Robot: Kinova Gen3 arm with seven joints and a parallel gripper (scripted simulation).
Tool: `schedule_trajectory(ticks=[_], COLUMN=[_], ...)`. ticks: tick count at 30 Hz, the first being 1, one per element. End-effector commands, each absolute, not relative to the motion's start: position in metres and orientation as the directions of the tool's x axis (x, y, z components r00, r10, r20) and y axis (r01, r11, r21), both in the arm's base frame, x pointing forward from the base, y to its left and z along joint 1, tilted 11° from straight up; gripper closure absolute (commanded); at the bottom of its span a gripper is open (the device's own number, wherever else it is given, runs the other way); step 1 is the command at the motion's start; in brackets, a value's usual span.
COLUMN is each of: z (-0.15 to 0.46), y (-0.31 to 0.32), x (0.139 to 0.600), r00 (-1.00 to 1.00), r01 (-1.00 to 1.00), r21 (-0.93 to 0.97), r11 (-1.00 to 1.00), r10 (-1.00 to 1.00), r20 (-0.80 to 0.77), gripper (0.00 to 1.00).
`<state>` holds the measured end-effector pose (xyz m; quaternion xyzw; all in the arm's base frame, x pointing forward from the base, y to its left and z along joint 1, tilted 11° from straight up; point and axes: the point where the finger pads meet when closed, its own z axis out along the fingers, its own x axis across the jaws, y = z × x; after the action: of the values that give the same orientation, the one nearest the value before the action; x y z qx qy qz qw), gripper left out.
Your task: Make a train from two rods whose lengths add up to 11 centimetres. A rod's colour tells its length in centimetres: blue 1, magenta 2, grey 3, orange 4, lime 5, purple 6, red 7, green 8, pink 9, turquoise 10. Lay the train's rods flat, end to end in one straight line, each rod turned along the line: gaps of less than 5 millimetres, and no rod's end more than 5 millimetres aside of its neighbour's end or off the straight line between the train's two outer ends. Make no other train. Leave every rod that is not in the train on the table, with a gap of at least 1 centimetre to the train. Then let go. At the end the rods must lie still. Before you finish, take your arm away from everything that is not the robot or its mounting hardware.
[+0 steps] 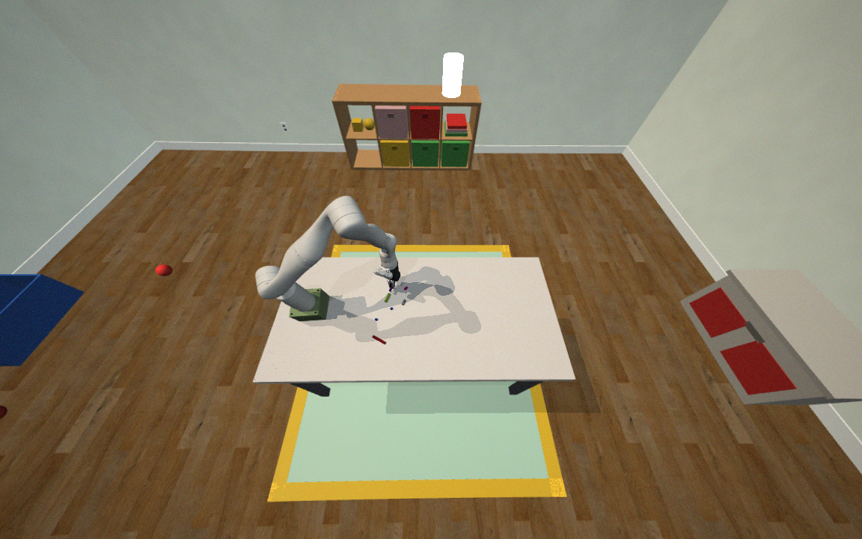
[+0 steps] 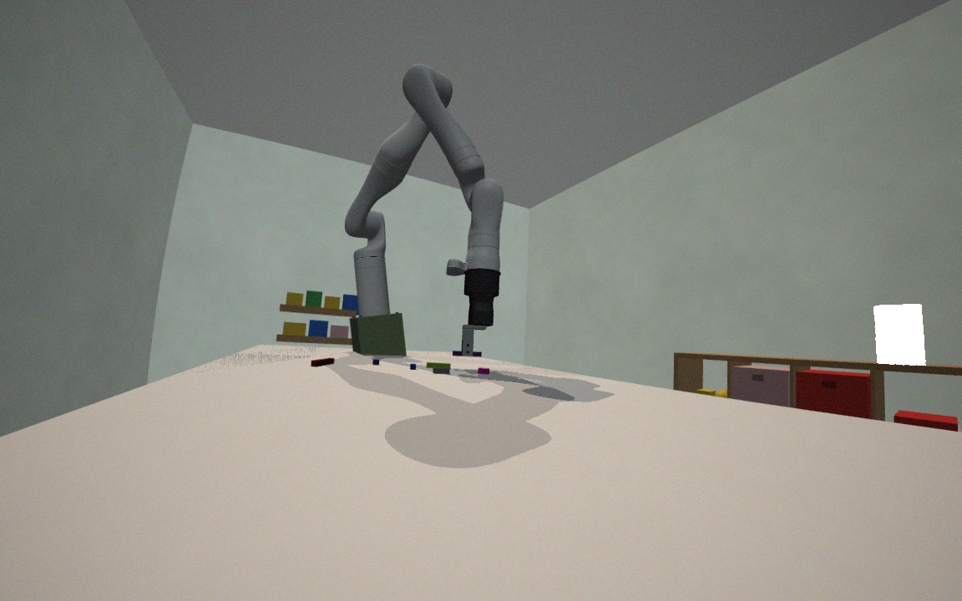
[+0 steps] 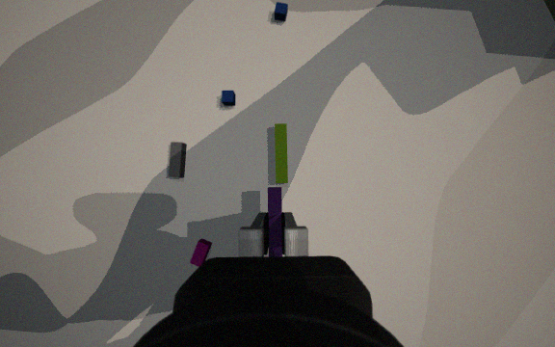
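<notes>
Tool [image 3: 275, 241] grips purple rod [image 3: 274, 212] (above table), nearly in line with lime rod [image 3: 280, 153]; bare tabletop rightward

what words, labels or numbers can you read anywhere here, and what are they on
None: no readable text shows in any view.
The rods, including the purple rod in the gripper and the lime rod, are plain colour with no marks.
The dark patches on the storage boxes in the shelf unit look like handles, too small to tell.
The white cylinder on top is blank.
</notes>
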<state>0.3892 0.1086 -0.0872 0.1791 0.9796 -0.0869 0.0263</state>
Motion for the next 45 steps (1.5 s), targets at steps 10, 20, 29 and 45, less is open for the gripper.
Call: schedule_trajectory(ticks=[10, 20, 29, 45], z=[-0.1012, -0.1012, -0.1012, -0.1012], y=[0.1069, 0.1069, 0.1069, 0.1069], x=[0.3842, 0.3842, 0.3842, 0.3842], r00=[-0.937, -0.937, -0.937, -0.937], r01=[0.35, 0.35, 0.35, 0.35], r21=[-0.17, -0.17, -0.17, -0.17], r11=[0.921, 0.921, 0.921, 0.921], r10=[0.342, 0.342, 0.342, 0.342], r20=[-0.072, -0.072, -0.072, -0.072], gripper=[0.76, 0.76, 0.76, 0.76])
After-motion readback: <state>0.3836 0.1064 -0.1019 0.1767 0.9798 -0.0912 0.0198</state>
